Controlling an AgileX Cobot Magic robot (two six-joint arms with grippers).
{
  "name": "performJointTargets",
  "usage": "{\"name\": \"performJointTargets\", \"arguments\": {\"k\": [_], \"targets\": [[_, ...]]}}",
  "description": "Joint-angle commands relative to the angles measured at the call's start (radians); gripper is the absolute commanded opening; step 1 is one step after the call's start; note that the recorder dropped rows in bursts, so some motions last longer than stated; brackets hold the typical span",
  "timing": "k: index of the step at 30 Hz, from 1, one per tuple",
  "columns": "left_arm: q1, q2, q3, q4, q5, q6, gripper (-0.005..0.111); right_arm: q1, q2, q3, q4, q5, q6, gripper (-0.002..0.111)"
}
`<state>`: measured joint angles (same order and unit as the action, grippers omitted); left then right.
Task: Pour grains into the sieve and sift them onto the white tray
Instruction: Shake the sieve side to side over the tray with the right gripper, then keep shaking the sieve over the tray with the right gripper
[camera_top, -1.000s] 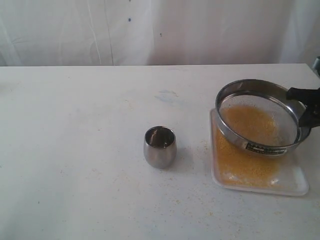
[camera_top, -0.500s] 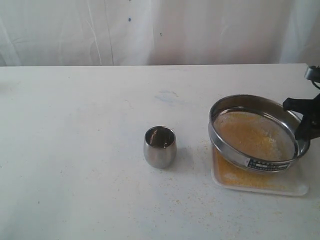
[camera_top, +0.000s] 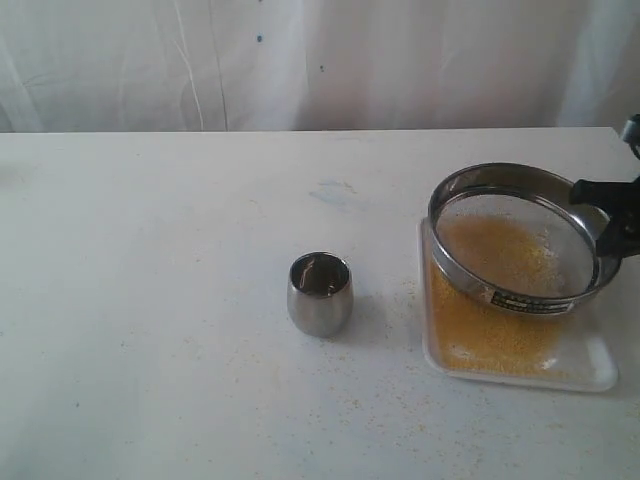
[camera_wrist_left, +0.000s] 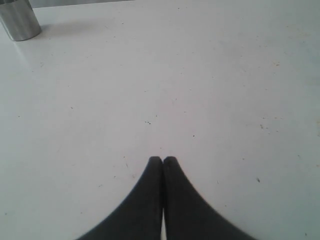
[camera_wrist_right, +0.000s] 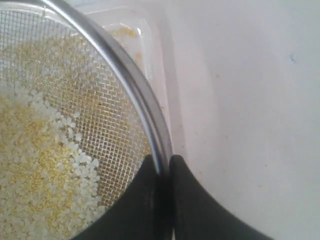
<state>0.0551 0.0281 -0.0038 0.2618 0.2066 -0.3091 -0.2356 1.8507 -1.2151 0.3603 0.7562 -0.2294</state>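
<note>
The left gripper (camera_wrist_left: 162, 160) was pressed shut, holding nothing, over the white table (camera_top: 150, 300). A small rounded steel cup (camera_top: 320, 293) stood mid-table. Further right, a wide round stainless-steel mesh sieve (camera_top: 462, 274) tilted over the flat rectangular white plastic tray (camera_top: 592, 374), with golden-yellow and whitish grains (camera_top: 480, 335) in both. The right gripper (camera_wrist_right: 162, 162) pinched the sieve's rim.

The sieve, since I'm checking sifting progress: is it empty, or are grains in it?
Not empty: the sieve holds whitish and yellow grains on its mesh, per the right wrist view.
</note>
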Motion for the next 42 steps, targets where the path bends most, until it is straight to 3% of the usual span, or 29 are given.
{"name": "performJointTargets", "arguments": {"k": [1, 5, 8, 11, 15, 20, 25, 27, 30, 35, 39, 42], "targets": [[-0.006, -0.006, 0.004, 0.005, 0.002, -0.005, 0.000, 0.003, -0.028, 0.008, 0.028, 0.142, -0.049, 0.000], [-0.006, -0.006, 0.004, 0.005, 0.002, -0.005, 0.000, 0.000, -0.026, 0.000, 0.021, -0.090, -0.025, 0.000], [-0.006, -0.006, 0.004, 0.005, 0.002, -0.005, 0.000, -0.003, -0.029, -0.004, 0.026, 0.032, 0.050, 0.000], [-0.006, -0.006, 0.004, 0.005, 0.002, -0.005, 0.000, -0.003, -0.029, 0.017, 0.019, 0.161, -0.043, 0.000], [-0.006, -0.006, 0.004, 0.005, 0.002, -0.005, 0.000, -0.009, -0.026, 0.013, -0.004, -0.053, -0.046, 0.000], [-0.006, -0.006, 0.004, 0.005, 0.002, -0.005, 0.000, -0.011, -0.034, 0.011, -0.001, 0.111, -0.016, 0.000], [-0.006, -0.006, 0.004, 0.005, 0.002, -0.005, 0.000, -0.015, -0.034, 0.007, 0.003, -0.140, -0.002, 0.000], [-0.006, -0.006, 0.004, 0.005, 0.002, -0.005, 0.000, -0.015, -0.043, 0.007, 0.003, -0.030, 0.055, 0.000], [-0.006, -0.006, 0.004, 0.005, 0.002, -0.005, 0.000, -0.009, -0.047, 0.019, 0.003, 0.101, -0.008, 0.000], [-0.006, -0.006, 0.004, 0.005, 0.002, -0.005, 0.000, -0.004, -0.035, 0.017, 0.003, -0.139, -0.013, 0.000], [-0.006, -0.006, 0.004, 0.005, 0.002, -0.005, 0.000, -0.001, -0.033, 0.019, 0.005, 0.055, 0.043, 0.000], [-0.006, -0.006, 0.004, 0.005, 0.002, -0.005, 0.000, 0.004, -0.023, 0.019, 0.005, -0.097, 0.021, 0.000]]}}
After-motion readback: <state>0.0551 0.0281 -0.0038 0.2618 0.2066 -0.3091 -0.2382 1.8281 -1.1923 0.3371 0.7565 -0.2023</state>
